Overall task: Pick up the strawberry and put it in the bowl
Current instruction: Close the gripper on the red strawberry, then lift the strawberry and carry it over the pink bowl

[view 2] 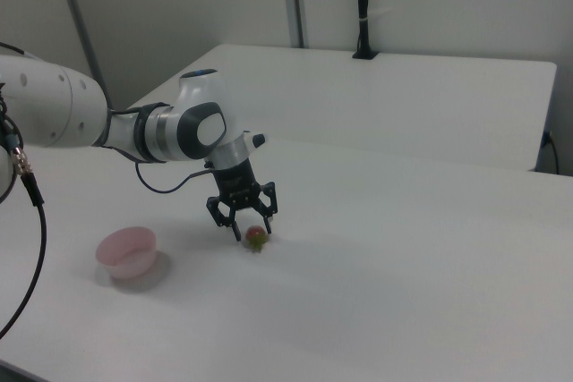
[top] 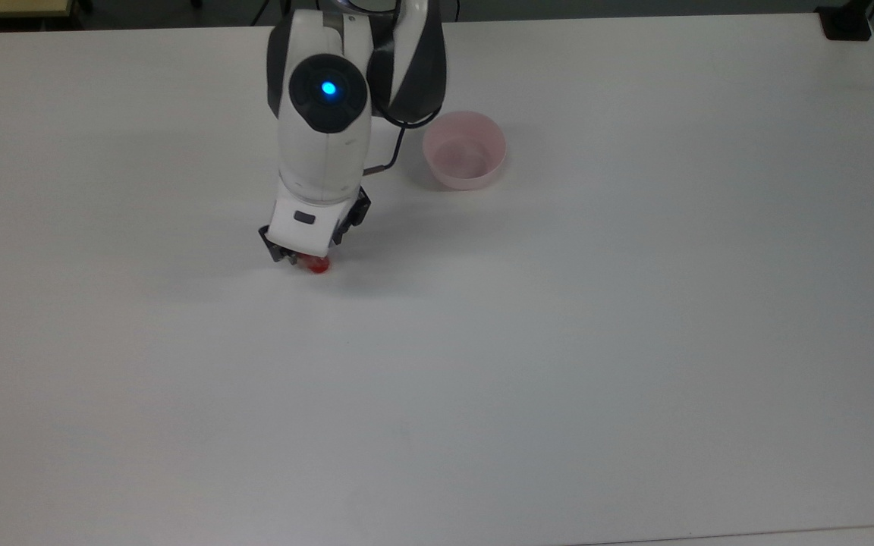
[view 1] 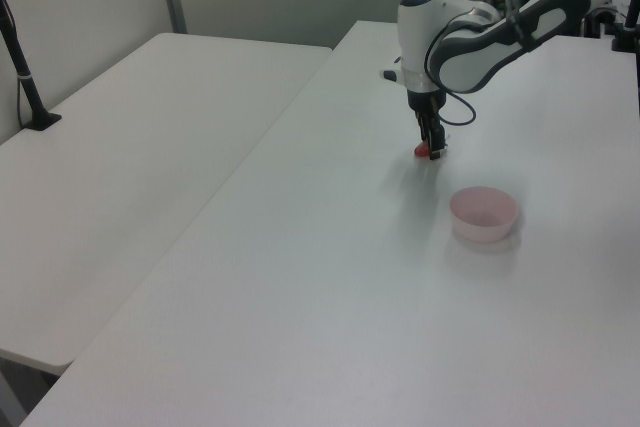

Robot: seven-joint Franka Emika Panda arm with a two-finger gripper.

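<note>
strawberry (view 2: 256, 237): glossy red skin | bowl (top: 464, 150): pale pink plastic, slightly translucent, smooth sides | table (top: 634, 341): white, smooth, matt with soft sheen | arm (top: 323, 129): smooth glossy white shell, dark glossy panels | gripper (view 2: 250, 226): black, matt

the top view looks steeply down on the table (top: 634, 341) from its near edge. the left and right views look across from opposite sides, farther back. all share the bowl (top: 464, 149).
</note>
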